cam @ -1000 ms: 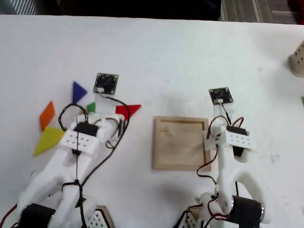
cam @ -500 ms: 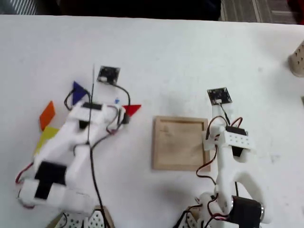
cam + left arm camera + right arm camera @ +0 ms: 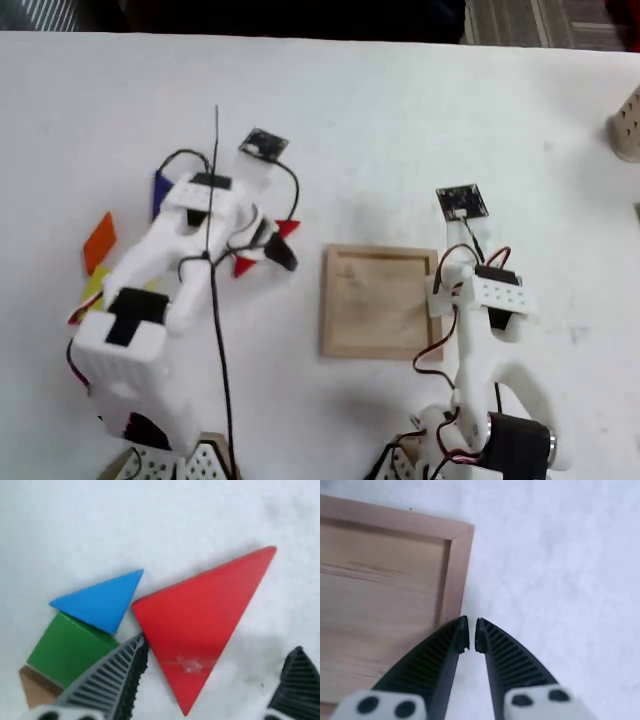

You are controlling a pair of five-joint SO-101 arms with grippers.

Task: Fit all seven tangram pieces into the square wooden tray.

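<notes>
The red triangle [image 3: 200, 625] lies flat on the white table, and my left gripper [image 3: 220, 647] is open with one finger on each side of it. From above, the left gripper [image 3: 265, 245] covers the middle of the red triangle [image 3: 288, 228]. A small blue triangle [image 3: 100, 602], a green square [image 3: 67, 647] and a brown piece [image 3: 32, 692] lie close beside it. The square wooden tray [image 3: 380, 300] holds nothing. My right gripper [image 3: 471, 632] is shut on nothing just off the tray's [image 3: 380, 580] right rim.
A dark blue piece [image 3: 160, 190], an orange piece [image 3: 98, 242] and a yellow piece [image 3: 95, 285] lie left of the left arm. A beige perforated object [image 3: 628, 125] stands at the table's far right edge.
The left arm has swung to the right and stretched out over the red triangle, so its fingers now straddle that piece. The right arm has not moved.
</notes>
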